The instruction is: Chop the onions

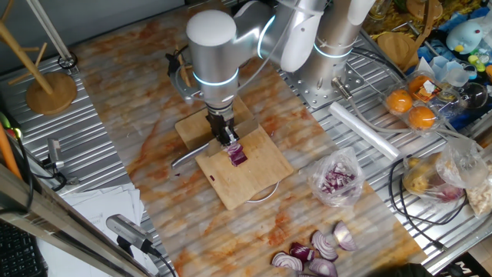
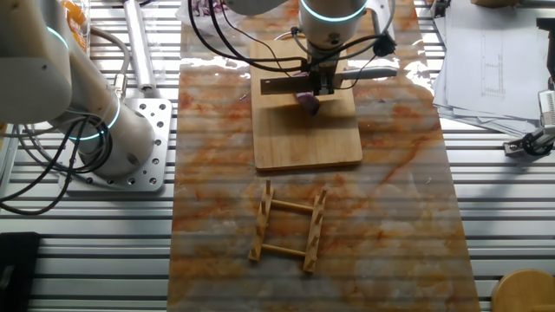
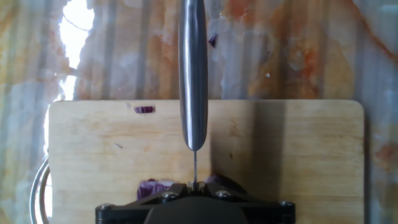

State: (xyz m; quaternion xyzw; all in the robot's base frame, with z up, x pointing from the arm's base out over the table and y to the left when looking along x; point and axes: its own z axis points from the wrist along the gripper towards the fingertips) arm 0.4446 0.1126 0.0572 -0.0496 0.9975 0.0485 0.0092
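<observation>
The gripper (image 1: 227, 138) hangs straight down over the middle of the wooden cutting board (image 1: 254, 181), clamped on a knife (image 3: 193, 74) whose metal handle runs away from the camera in the hand view, with the thin edge of the blade showing just below it. Directly under the gripper, on the board, sits the onion (image 1: 237, 155), a small red-purple wedge; in the hand view purple pieces of it show on either side of the blade, right at the bottom edge by the gripper body, so the blade is in or against it, though how deep cannot be told. In the other fixed view the onion (image 2: 307, 102) lies near the middle of the board, just below the gripper. One small purple scrap (image 3: 144, 109) lies apart near the board's far edge, and another tiny scrap (image 3: 212, 41) rests on the marbled tabletop (image 1: 154, 146) beyond the board. To the robot's side on the tabletop lie a clear plastic bag (image 1: 337, 178) of purple bits and a group of bigger red onion wedges (image 1: 317, 254) near the tabletop's edge. A small wooden rack (image 2: 289, 227) lies flat on the tabletop, close to the board.
</observation>
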